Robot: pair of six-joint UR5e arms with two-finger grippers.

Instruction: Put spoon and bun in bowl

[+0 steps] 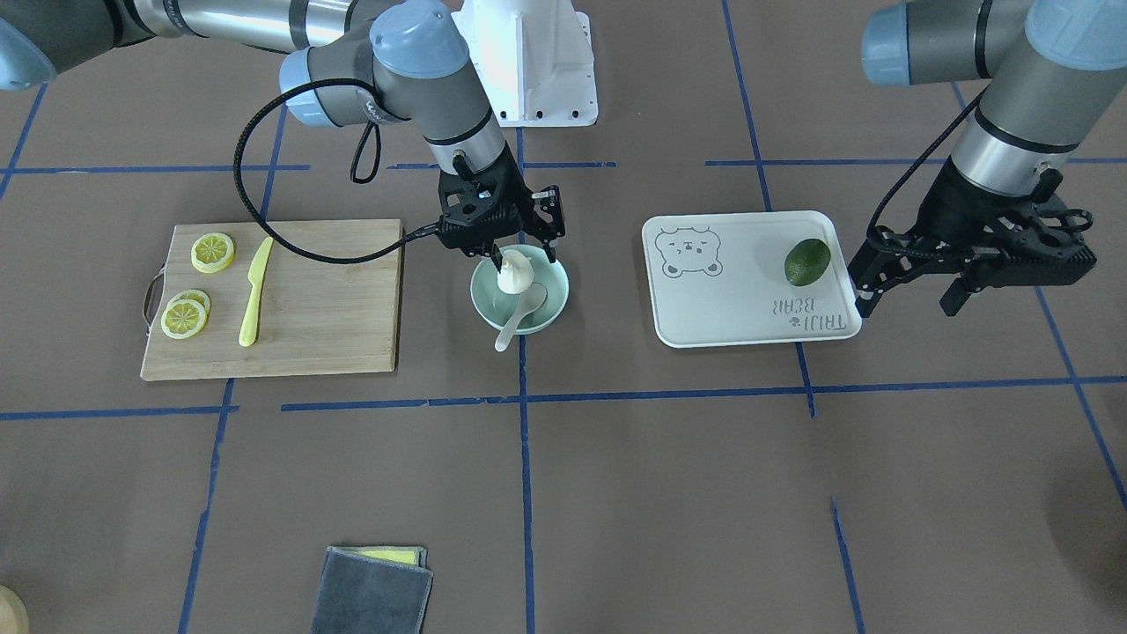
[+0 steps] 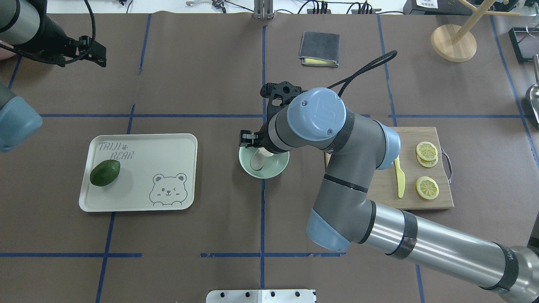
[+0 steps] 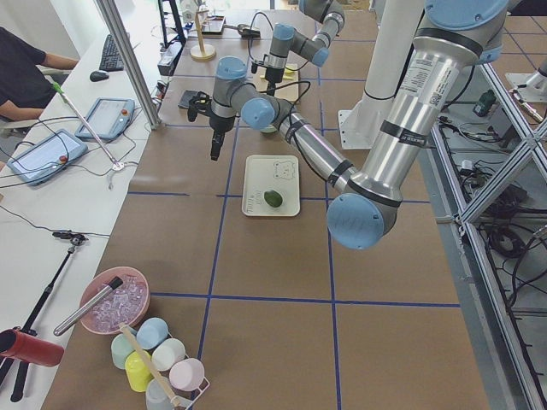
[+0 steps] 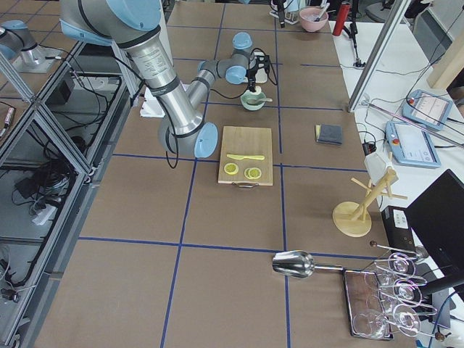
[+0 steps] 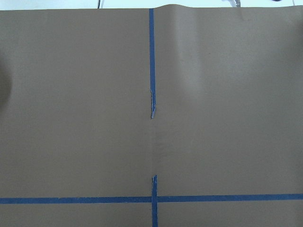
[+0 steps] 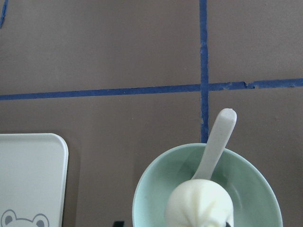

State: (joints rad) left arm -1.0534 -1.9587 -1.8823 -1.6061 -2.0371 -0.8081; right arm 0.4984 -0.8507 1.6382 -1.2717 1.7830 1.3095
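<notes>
The mint-green bowl (image 1: 555,304) sits at the table's centre. The off-white spoon (image 1: 515,321) lies in it with its handle over the rim. The white bun (image 1: 517,277) is in the air above the bowl. My right gripper (image 1: 522,258) hangs over the bowl, open around the bun. One finger touches the bun and the other stands apart from it. The right wrist view shows the bun (image 6: 201,205), the spoon (image 6: 218,142) and the bowl (image 6: 156,189) from close above. My left gripper (image 1: 909,301) is open and empty, raised beside the tray.
An off-white bear tray (image 1: 748,317) with a green fruit (image 1: 807,261) lies on my left. A wooden board (image 1: 335,299) with a yellow knife (image 1: 255,291) and lemon slices (image 1: 213,252) lies on my right. A folded grey cloth (image 1: 374,590) lies at the far edge.
</notes>
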